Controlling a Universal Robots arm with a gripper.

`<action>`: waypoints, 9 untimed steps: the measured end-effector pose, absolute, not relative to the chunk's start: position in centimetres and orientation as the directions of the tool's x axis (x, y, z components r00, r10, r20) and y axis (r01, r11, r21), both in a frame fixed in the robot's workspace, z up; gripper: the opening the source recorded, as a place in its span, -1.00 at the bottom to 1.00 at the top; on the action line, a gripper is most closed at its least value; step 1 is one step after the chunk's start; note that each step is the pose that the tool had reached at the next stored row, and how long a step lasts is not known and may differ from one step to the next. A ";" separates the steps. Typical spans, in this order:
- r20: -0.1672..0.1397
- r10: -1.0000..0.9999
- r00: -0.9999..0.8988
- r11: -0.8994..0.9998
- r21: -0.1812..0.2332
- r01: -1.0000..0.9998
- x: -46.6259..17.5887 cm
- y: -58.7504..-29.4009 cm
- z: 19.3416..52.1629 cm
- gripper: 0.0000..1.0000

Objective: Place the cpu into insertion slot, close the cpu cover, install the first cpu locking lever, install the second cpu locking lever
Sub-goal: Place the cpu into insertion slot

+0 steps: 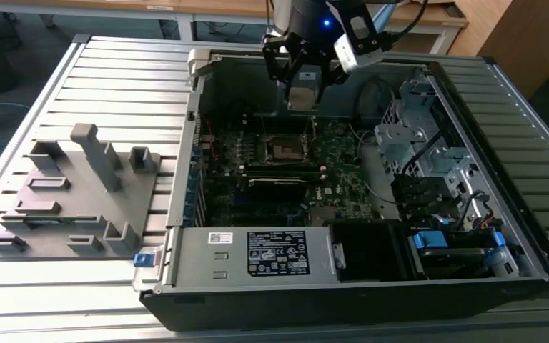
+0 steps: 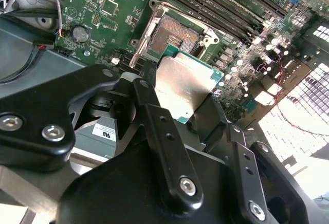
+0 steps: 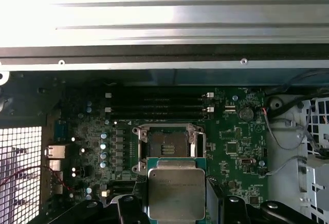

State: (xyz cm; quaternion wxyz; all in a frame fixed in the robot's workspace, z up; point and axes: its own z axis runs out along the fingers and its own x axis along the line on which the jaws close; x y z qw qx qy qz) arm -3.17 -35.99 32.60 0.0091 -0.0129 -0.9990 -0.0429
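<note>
Plainly, the work is at its first step. The end effector [image 1: 302, 84] hangs over the open computer case [image 1: 255, 254], which lies on the slatted bench [image 1: 122, 78], and it is nearer the bench's far edge than its near one. Its fingers [image 2: 149, 80] are drawn in narrow against opposite edges of the cpu [image 2: 185, 88]. They hold the cpu flat, with the dull silver lid facing the wrist cameras and a thin green border showing round it.

Both wrist views show the chip up in the air, clear of the motherboard [image 1: 342, 186] and not touching it. The insertion slot [image 3: 167, 144] lies beneath and just beside the chip's leading edge. It is uncovered, with its dark contact field and thin metal rim exposed, and the long memory slots [image 3: 154, 100] run just beyond it. The chip looks roughly squared to the socket but offset from it, not directly over it.

So, as I judge it, the chip has been picked up and brought close to the socket, and nothing more. It is not yet seated. Nothing lies over the open socket, so the cpu cover is not closed, though I cannot make it out clearly as a separate part. The two locking levers I cannot tell apart either, and both would remain to be set. A grey fixture plate [image 1: 74, 200] sits well apart, by the bench edge at the exterior view's left.
</note>
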 end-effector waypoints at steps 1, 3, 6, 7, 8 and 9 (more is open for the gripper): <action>0.019 0.025 -1.000 0.996 0.085 0.026 -3.2 -36.0 32.5 0.08; 0.019 0.025 -1.000 0.996 0.085 0.026 -3.2 -36.0 32.3 0.08; 0.019 0.025 -1.000 0.996 0.084 0.026 -3.2 -36.0 31.8 0.08; 0.019 0.025 -1.000 0.996 0.083 0.026 -3.2 -36.0 31.6 0.08; 0.019 0.025 -1.000 0.996 0.083 0.026 -3.2 -36.0 31.4 0.08; 0.019 0.025 -1.000 0.996 0.082 0.026 -3.2 -36.0 31.2 0.08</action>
